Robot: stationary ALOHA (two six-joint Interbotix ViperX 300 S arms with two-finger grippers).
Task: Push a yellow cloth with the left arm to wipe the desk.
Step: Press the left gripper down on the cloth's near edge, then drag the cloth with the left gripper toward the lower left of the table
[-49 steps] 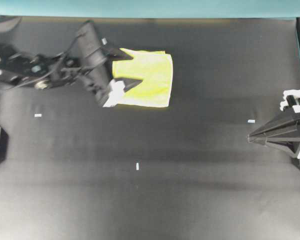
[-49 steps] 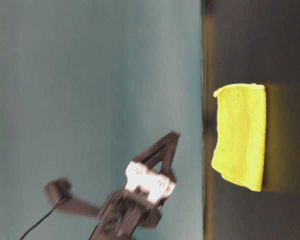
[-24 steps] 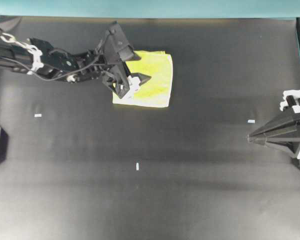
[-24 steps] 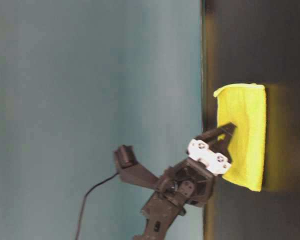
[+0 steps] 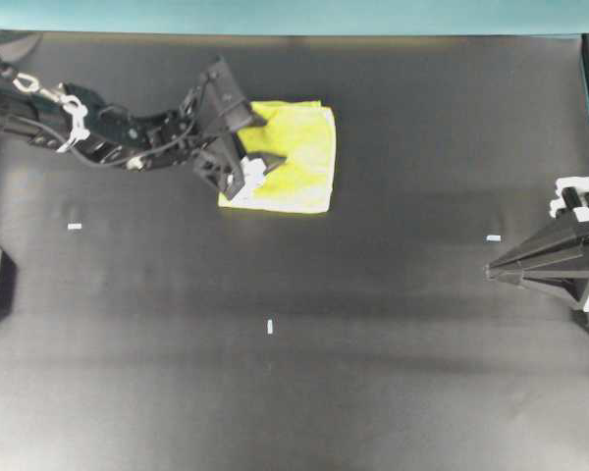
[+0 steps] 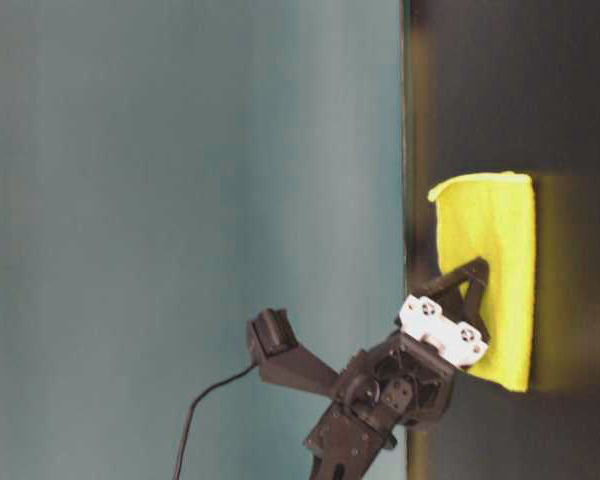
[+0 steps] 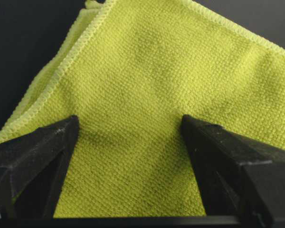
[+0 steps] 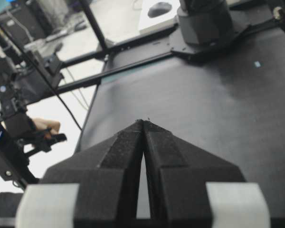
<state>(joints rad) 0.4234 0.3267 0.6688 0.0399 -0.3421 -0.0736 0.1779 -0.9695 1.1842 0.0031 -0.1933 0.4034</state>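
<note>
Overhead exterior: left claw (image 5: 263, 137) hides yellow cloth (image 5: 299, 162)'s near-left corner.

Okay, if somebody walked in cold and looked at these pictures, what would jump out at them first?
The yellow cloth, the one bright thing on the black desk, lying flat near its far edge, left of centre in the overhead view. Next, the left gripper over the cloth's left part, open, with a finger on either side of a stretch of terry. The right gripper sits shut at the right edge.
</note>
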